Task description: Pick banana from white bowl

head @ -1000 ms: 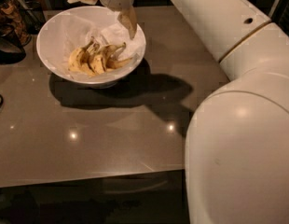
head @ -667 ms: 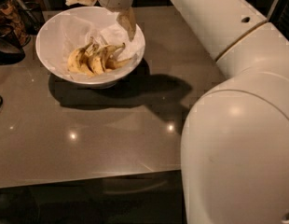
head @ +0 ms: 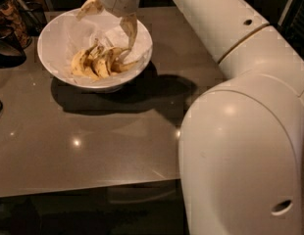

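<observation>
The white bowl (head: 56,38) stands at the far left of the grey table and is lined with crumpled white paper. A cluster of spotted yellow bananas lies in its front half; the banana (head: 100,65) is long and curved with brown streaks. My gripper (head: 111,19) hangs over the back of the bowl, just above the bananas. It is open, with one finger (head: 91,6) over the far rim and the other finger (head: 130,29) pointing down near the banana tips. It holds nothing.
The grey table (head: 93,141) runs to a front edge low in the view. A dark round vessel (head: 7,53) and a patterned object (head: 10,13) stand left of the bowl. My white arm (head: 240,131) fills the right side.
The gripper has come down a little toward the bananas and stays open. The bowl and bananas have not moved.
</observation>
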### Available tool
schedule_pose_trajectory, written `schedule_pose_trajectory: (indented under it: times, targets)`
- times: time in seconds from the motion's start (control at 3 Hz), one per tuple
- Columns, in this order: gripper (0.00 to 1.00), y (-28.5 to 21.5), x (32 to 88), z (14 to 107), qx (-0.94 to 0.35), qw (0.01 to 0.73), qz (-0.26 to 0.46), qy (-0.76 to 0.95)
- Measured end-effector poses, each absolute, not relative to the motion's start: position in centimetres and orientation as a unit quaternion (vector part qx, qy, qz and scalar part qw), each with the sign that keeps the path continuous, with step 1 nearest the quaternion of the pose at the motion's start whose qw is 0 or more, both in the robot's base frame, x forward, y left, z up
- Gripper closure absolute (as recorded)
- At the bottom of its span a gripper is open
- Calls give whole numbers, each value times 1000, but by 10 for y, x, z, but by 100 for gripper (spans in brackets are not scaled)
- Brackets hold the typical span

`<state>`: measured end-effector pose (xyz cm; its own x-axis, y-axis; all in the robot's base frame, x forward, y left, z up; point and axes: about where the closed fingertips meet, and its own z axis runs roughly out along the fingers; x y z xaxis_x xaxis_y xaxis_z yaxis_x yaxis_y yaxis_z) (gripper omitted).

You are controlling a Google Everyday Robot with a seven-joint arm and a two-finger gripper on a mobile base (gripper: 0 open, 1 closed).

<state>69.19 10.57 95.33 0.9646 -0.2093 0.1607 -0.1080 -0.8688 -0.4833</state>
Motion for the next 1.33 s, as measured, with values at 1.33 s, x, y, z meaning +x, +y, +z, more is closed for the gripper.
schedule_pose_trajectory:
  times: [1.33]
  targets:
    - [47, 116, 688, 936, -969, 227, -80, 61]
